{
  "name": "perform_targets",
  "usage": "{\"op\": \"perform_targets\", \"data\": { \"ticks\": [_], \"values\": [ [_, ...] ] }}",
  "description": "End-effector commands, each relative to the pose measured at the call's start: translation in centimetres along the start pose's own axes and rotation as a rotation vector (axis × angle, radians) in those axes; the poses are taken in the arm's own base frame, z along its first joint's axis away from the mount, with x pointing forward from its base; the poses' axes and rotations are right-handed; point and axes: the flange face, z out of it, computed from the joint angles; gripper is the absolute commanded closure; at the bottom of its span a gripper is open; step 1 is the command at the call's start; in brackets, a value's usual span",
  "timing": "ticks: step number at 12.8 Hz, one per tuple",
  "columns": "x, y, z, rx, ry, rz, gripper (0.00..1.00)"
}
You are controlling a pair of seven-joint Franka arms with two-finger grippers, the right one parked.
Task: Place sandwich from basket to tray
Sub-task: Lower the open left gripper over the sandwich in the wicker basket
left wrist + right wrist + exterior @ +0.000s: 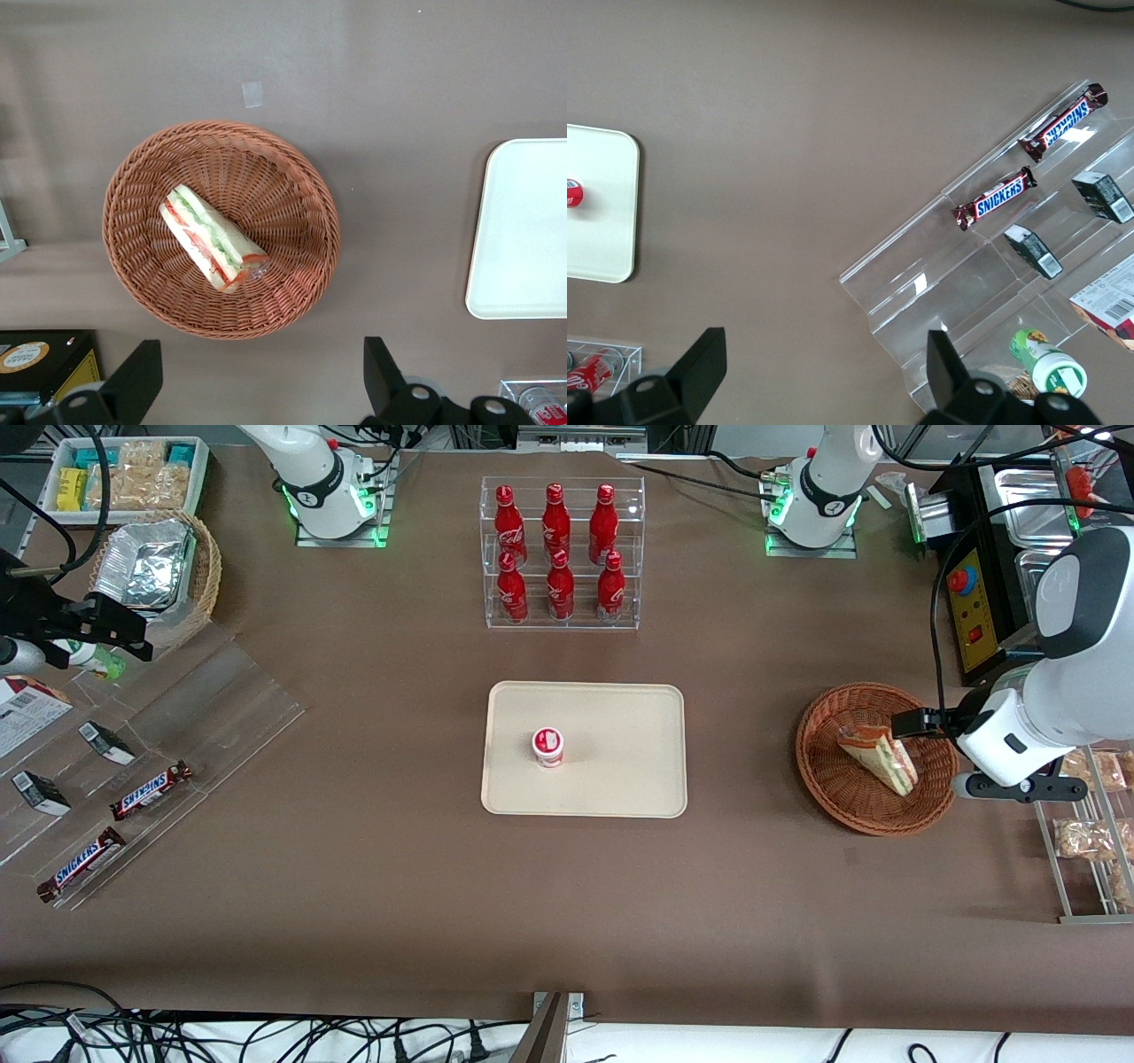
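We have nothing moved yet: our pincer (257, 381) hangs with fingers apart above the basket (142, 274), the sandwich (214, 237) lies in it just below, unlifted, and the tray (496, 266) waits well aside.

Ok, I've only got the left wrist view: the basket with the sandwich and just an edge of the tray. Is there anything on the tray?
Observer: Yes. The front view shows a small cup with a red and white lid standing near the middle of the tray.
Operator: Where's the hand relative to the basket?
Observer: From the front, the open hand hangs over the basket rim toward the working arm's end, beside the sandwich.
Operator: Anything tall near the tray?
Observer: A clear rack of red bottles stands farther from the front camera than the tray.
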Motion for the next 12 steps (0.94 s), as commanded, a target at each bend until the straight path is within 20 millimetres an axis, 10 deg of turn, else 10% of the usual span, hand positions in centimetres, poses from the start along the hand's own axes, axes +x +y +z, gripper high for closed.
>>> {"op": "perform_targets", "data": {
  "ticks": [1, 6, 12],
  "values": [
    [0.5, 0.3, -0.3, -0.003, -0.008, 0.038, 0.00],
    [0.8, -0.6, 1.0, 0.047, -0.030, -0.017, 0.00],
    [3.1, -4.9, 9.8, 0.124, -0.069, -0.423, 0.00]
  ]
}}
